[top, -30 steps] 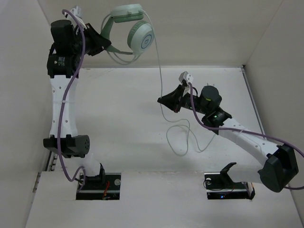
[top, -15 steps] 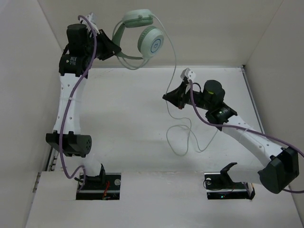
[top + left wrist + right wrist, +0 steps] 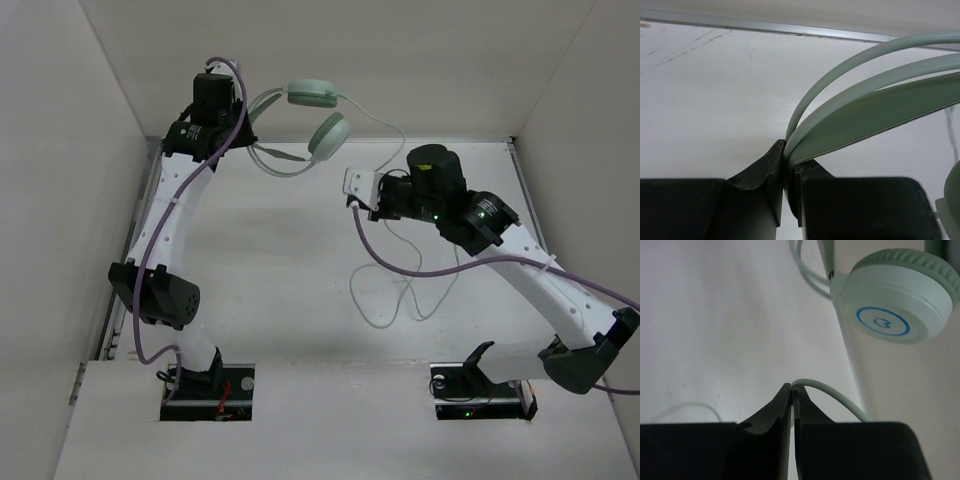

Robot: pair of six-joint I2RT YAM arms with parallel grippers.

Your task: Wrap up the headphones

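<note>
The table [image 3: 250, 290] carries only one part of our work: the slack of the cable lies looped on it, between its middle and its right edge. Our left arm [image 3: 165, 215] reaches up over the far left corner, and our right arm [image 3: 530, 280] bends in from the right edge towards the far middle.

The headphones [image 3: 312, 95] hang in the air above the far edge, touching nothing below. Our left gripper [image 3: 786, 156] is clamped narrow on the headband [image 3: 875, 105], with the two cups dangling to its right. The cable [image 3: 383, 318] arcs from the upper cup across to our right gripper [image 3: 792, 391], whose fingers are pinched nearly closed on the thin cord, then drops to the loops on the table.

We judge the winding has barely begun, since we see no turn of cable lying round the band or the cups. Next we should carry the pinched cord round the headphones, keeping it lightly taut, while the left grip holds steady and the slack feeds up without snagging.
</note>
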